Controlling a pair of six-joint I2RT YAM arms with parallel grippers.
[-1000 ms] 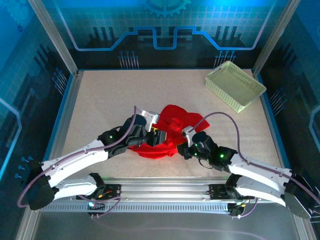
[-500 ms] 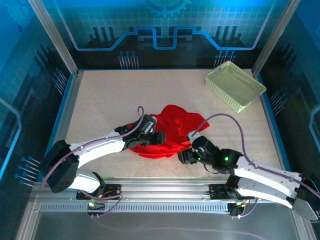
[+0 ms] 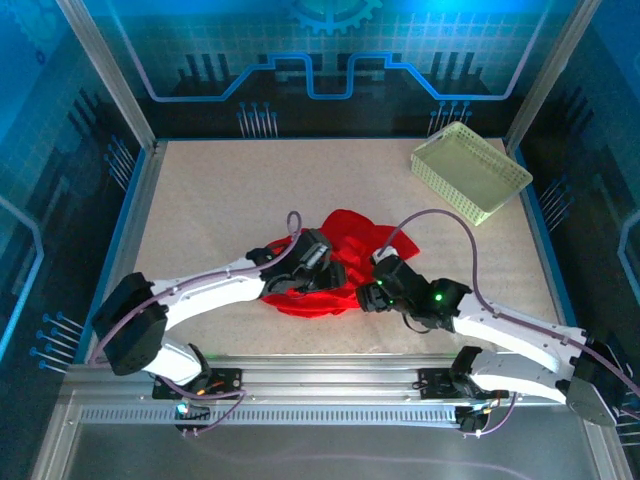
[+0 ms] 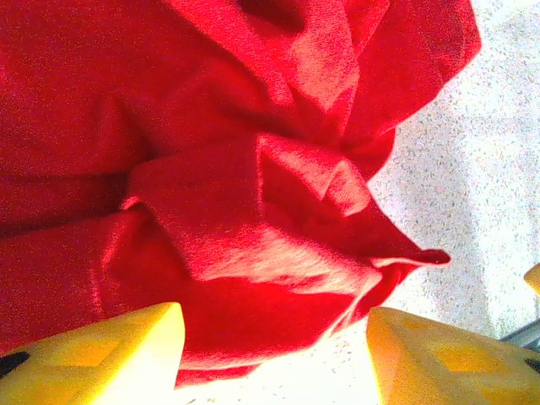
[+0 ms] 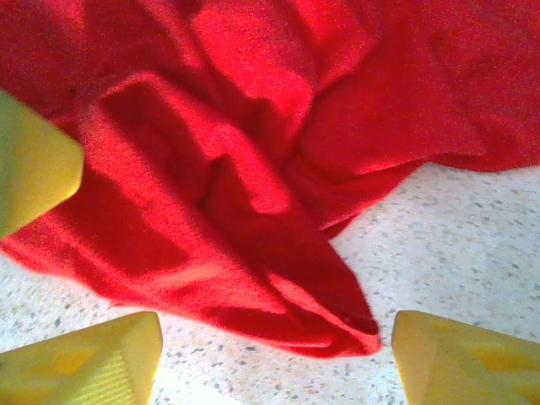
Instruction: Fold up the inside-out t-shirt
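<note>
The inside-out t-shirt (image 3: 350, 240) is a bright red crumpled heap on the table's middle. My left gripper (image 3: 318, 268) rests low over its left side. In the left wrist view this gripper (image 4: 274, 367) is open, and a rumpled fold of the shirt (image 4: 253, 211) lies ahead of and partly between its yellow fingers (image 4: 110, 354). My right gripper (image 3: 368, 293) sits at the heap's front right edge. It (image 5: 274, 367) stands open too, with a pointed corner of the shirt (image 5: 337, 325) lying flat on the table between its fingers (image 5: 460, 363), touched by neither.
A pale yellow-green lattice basket (image 3: 470, 170) stands at the back right corner. Speckled beige tabletop (image 3: 210, 200) surrounds the heap, fenced by metal frame posts and blue walls. Another yellow fingertip (image 5: 29, 160) shows at the left edge of the right wrist view.
My right gripper opened and stayed near the shirt's front right corner. My left gripper slid rightward and lower onto the heap, its jaws widening slightly.
</note>
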